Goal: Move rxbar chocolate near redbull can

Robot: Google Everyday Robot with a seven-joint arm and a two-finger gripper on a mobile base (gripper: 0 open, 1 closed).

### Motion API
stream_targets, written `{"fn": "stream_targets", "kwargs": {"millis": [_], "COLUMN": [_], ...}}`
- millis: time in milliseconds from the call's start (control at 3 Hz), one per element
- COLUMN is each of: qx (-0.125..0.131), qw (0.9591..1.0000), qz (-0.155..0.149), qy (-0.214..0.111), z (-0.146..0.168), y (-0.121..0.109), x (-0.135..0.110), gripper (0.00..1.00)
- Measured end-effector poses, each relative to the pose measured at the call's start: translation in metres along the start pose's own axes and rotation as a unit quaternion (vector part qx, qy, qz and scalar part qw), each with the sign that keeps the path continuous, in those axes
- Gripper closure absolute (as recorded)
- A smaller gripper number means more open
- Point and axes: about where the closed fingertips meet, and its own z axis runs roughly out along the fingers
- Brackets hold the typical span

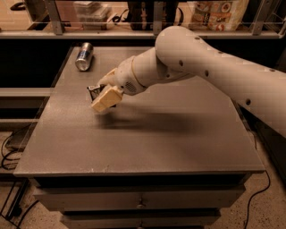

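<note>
The redbull can lies on its side at the far left of the grey table, its shiny top facing me. The rxbar chocolate is a dark wrapper with white print; only its left end shows, the rest is hidden behind the cream fingers. My gripper is shut on the bar and holds it a little above the table, in front of and slightly right of the can. The white arm reaches in from the right.
A glass-fronted shelf runs behind the table with a snack bag and boxes on it. Drawers sit under the table's front edge. Cables lie on the floor at the left.
</note>
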Motion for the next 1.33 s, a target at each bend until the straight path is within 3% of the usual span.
{"fn": "stream_targets", "kwargs": {"millis": [667,1000,1333], "qx": [0.11,0.147,0.152], "qw": [0.9932,0.9879,0.987], "qz": [0.03,0.039,0.04], "qy": [-0.025,-0.032,-0.033], "z": [-0.032,-0.032,-0.032], "y": [-0.071,-0.108,-0.113], "x": [0.002,-0.002,-0.004], "gripper": [1.0,1.0,1.0]}}
